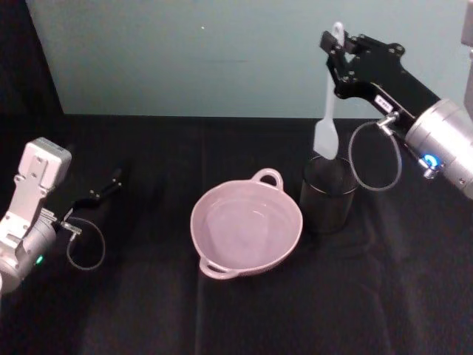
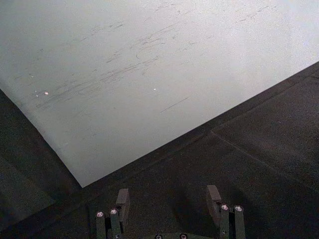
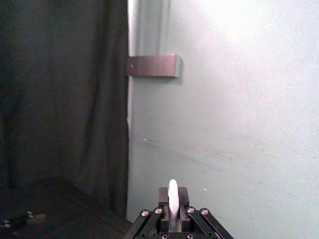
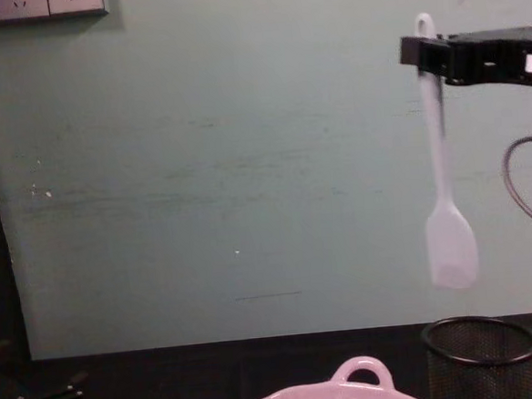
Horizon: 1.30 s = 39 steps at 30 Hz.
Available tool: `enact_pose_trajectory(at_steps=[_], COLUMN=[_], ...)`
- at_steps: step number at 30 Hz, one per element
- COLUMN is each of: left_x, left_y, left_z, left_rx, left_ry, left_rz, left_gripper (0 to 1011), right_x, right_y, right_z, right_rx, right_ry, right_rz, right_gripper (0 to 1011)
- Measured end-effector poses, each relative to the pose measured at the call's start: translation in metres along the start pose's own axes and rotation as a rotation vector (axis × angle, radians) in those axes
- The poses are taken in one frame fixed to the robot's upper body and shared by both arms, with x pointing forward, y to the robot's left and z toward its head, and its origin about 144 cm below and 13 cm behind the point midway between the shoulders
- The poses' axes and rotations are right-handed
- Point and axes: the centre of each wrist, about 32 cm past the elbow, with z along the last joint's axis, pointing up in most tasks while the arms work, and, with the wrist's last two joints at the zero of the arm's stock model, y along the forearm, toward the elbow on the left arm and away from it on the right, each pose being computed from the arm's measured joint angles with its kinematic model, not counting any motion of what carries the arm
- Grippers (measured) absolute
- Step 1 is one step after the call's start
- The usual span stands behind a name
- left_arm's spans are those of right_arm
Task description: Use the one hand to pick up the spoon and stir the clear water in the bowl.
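Spoon [image 1: 328,103] (vertical) in raised right gripper [image 1: 334,46]

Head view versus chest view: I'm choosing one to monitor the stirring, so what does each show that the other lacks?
The head view alone looks down into the bowl, showing its water. The chest view alone shows the spoon from the side, hanging clear above the mesh cup. Both show the right gripper shut on the spoon's handle near its top, the bowl beside the cup, and the left gripper idle at the left.

Spoon [image 1: 327,111] above cup [image 1: 327,194] (right of bowl [image 1: 246,225]).
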Motion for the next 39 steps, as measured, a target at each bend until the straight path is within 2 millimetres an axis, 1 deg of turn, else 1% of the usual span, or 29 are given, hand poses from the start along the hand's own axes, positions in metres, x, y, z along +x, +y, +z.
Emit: enact_pose_trajectory(at_steps=[9,15,16,24,35,39], left_x=[0.0,0.0,0.0,0.0,0.0,0.0], left_y=[0.0,0.0,0.0,0.0,0.0,0.0], left_z=[0.0,0.0,0.0,0.0,0.0,0.0], left_rx=[0.0,0.0,0.0,0.0,0.0,0.0], left_ry=[0.0,0.0,0.0,0.0,0.0,0.0], left_rz=[0.0,0.0,0.0,0.0,0.0,0.0], left_gripper=[1011,1011,1011,1011,1011,1011], right_x=[0.013,0.021,0.023,0.025,0.023,0.024], right_y=[-0.004,-0.006,-0.006,-0.007,-0.008,-0.008], right_z=[-0.014,-0.034,-0.04,-0.063,-0.084,-0.088], right_rx=[-0.055,-0.08,-0.085,-0.098,-0.096,-0.097], right_ry=[0.012,0.084,0.107,0.196,0.307,0.331], right_rz=[-0.048,-0.085,-0.092,-0.105,-0.119,-0.122], right_gripper=[117,118,118,118,117,118])
